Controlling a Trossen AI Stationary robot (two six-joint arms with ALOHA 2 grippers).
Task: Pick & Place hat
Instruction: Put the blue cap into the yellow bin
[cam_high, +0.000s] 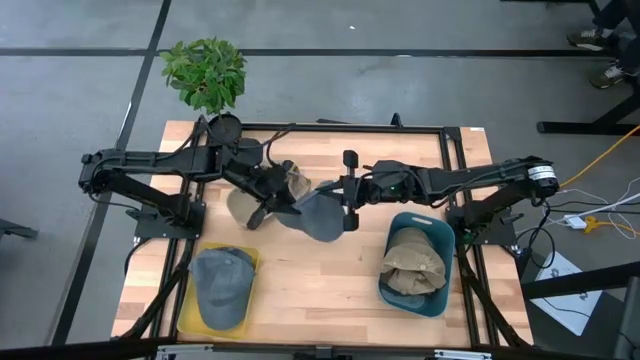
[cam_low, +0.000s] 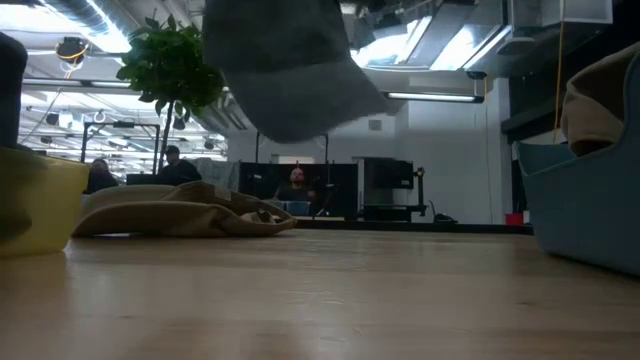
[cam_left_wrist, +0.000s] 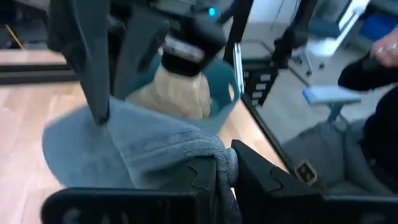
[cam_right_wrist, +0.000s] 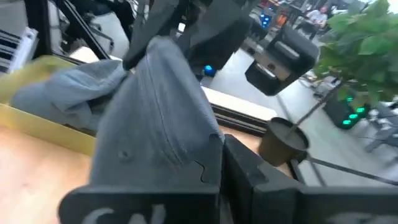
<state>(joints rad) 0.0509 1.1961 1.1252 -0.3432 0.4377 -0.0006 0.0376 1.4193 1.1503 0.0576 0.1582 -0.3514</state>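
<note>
Tan hat (cam_high: 243, 205) beside lifted grey hat (cam_high: 318, 213)

A potted plant (cam_high: 205, 75) with green leaves is standing in a dark pot at the far left corner of the wooden desk (cam_high: 320, 280), and in the low view its leaves (cam_low: 170, 65) are showing against the ceiling lights. Beyond the desk some people (cam_low: 297, 185) are sitting at workstations in the room. On the grey floor to the right of the desk, a yellow cable (cam_high: 600, 160) is running toward a white power strip (cam_high: 578, 220).
</note>
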